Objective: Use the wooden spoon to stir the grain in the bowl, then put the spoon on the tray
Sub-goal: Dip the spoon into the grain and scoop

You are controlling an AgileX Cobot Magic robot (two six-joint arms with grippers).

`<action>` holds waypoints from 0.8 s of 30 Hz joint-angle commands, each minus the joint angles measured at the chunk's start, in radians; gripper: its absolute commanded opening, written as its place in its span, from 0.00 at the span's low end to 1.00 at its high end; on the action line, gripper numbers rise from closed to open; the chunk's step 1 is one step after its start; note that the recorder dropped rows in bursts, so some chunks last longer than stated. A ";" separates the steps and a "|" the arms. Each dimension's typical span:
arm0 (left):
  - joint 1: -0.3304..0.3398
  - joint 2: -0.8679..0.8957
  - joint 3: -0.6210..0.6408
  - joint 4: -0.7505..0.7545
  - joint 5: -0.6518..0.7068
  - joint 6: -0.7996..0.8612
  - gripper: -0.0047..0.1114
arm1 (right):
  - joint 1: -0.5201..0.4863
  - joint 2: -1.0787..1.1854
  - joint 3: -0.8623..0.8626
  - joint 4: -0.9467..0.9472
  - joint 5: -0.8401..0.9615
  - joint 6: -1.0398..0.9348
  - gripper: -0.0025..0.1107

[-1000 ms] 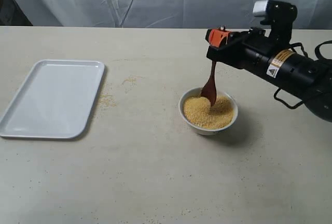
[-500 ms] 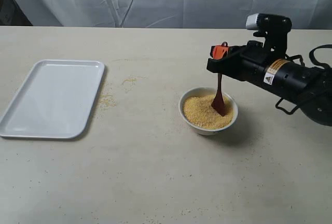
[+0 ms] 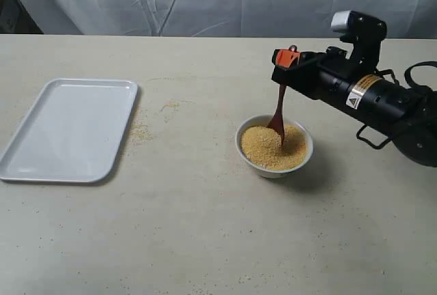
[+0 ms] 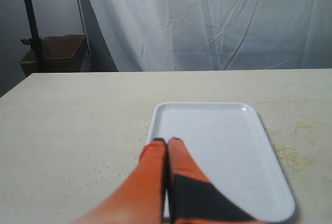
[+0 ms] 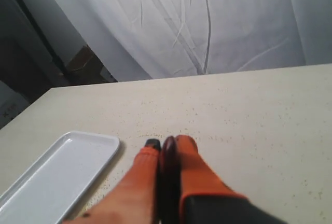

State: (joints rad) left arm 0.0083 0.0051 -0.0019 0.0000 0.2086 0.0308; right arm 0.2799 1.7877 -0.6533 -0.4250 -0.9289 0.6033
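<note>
Your right pincer (image 3: 286, 57) sits right of centre in the exterior view, above the bowl (image 3: 272, 170), and it is clamped on the top of the wooden spoon (image 3: 278, 114). The right wrist view confirms this: the dark handle is squeezed between the two orange fingers (image 5: 142, 172). The spoon hangs nearly upright, its handle leaning slightly to the right at the top. Its oval end is down in the grain (image 3: 265, 150) at the far side of the bowl. From this angle it looks partly sunk in, though it may only be resting on the surface.

The grain fills the bowl almost to the rim as a golden mound. The bowl stands on the table (image 3: 205, 240), a little right of centre.

The tray (image 3: 68, 131) lies flat at the left of the frame, well apart from the bowl. A few spilled granules (image 3: 141, 132) lie scattered on the table just beside its right edge.

Your left pincer (image 4: 166, 142) shows only in its own wrist view. Its fingers are pressed together with nothing between them, and the tray lies beyond the tips.
</note>
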 commanded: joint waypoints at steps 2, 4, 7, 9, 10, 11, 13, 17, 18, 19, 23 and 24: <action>0.000 -0.005 0.002 0.000 -0.008 -0.002 0.04 | 0.000 -0.080 0.005 0.011 -0.001 -0.031 0.01; 0.000 -0.005 0.002 0.000 -0.008 -0.002 0.04 | 0.000 -0.098 0.005 -0.004 -0.003 -0.023 0.01; 0.000 -0.005 0.002 0.000 -0.008 -0.002 0.04 | 0.014 -0.102 0.005 -0.054 -0.013 0.024 0.01; 0.000 -0.005 0.002 0.000 -0.008 -0.002 0.04 | 0.034 -0.099 0.005 -0.062 0.003 0.022 0.01; 0.000 -0.005 0.002 0.000 -0.008 -0.002 0.04 | 0.040 -0.090 0.005 -0.062 0.003 0.022 0.01; 0.000 -0.005 0.002 0.000 -0.008 -0.002 0.04 | 0.048 -0.079 0.005 -0.062 0.003 0.022 0.01; 0.000 -0.005 0.002 0.000 -0.008 -0.002 0.04 | 0.061 -0.052 0.005 -0.060 0.003 0.022 0.01; 0.000 -0.005 0.002 0.000 -0.008 -0.002 0.04 | 0.059 0.020 0.005 -0.054 0.006 0.013 0.01; 0.000 -0.005 0.002 0.000 -0.008 -0.002 0.04 | 0.059 0.035 0.005 -0.030 0.009 -0.011 0.01; 0.000 -0.005 0.002 0.000 -0.008 -0.002 0.04 | 0.059 0.042 0.005 -0.001 0.026 -0.035 0.01; 0.000 -0.005 0.002 0.000 -0.008 -0.002 0.04 | 0.059 0.028 0.005 0.076 0.037 -0.064 0.01; 0.000 -0.005 0.002 0.000 -0.008 -0.002 0.04 | 0.059 0.015 0.005 0.076 0.027 -0.066 0.01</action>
State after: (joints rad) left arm 0.0083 0.0051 -0.0019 0.0000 0.2086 0.0308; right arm 0.3419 1.8214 -0.6533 -0.3823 -0.9025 0.5743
